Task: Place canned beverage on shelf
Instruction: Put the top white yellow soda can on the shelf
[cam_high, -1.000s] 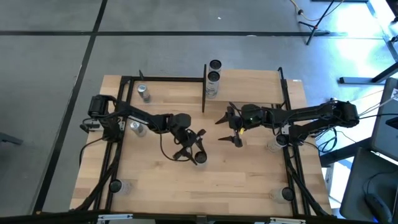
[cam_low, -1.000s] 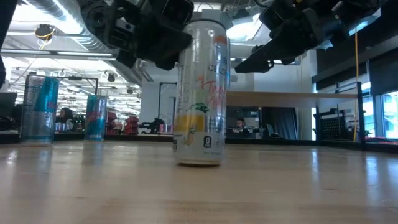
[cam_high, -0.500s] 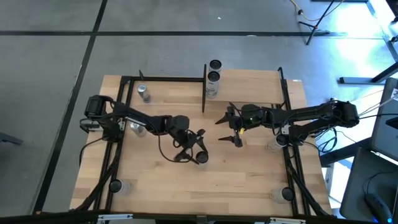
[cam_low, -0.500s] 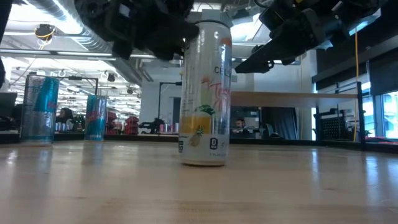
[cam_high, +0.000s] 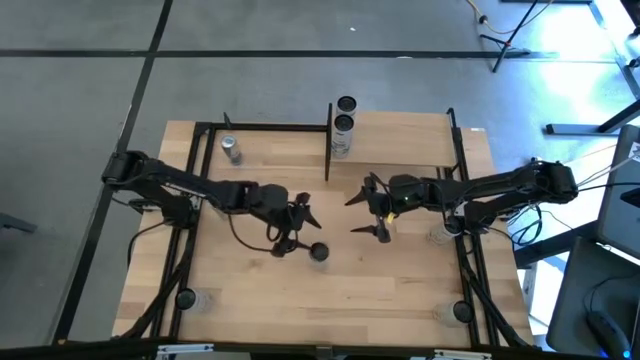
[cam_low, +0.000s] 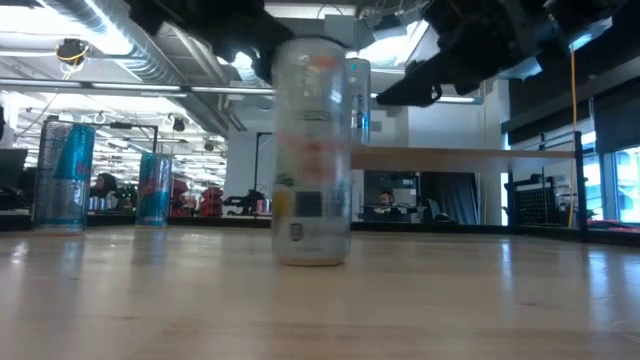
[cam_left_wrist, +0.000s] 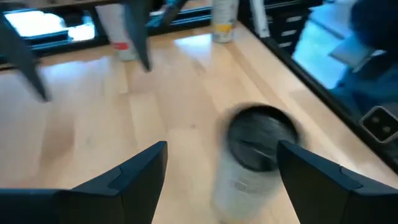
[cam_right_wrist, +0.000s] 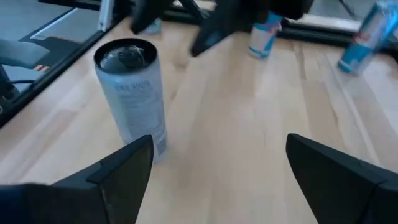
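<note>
One tabletop (cam_high: 250, 290), bare pale planks; one shelf (cam_high: 400, 125) at its far edge, two cans stored; one can (cam_high: 318, 252) upright mid-table, ungripped. Left gripper (cam_high: 292, 226) just beside it, right gripper (cam_high: 372, 208) near, the left part open, the right spread wide: you should straddle the can squarely before closing.
</note>
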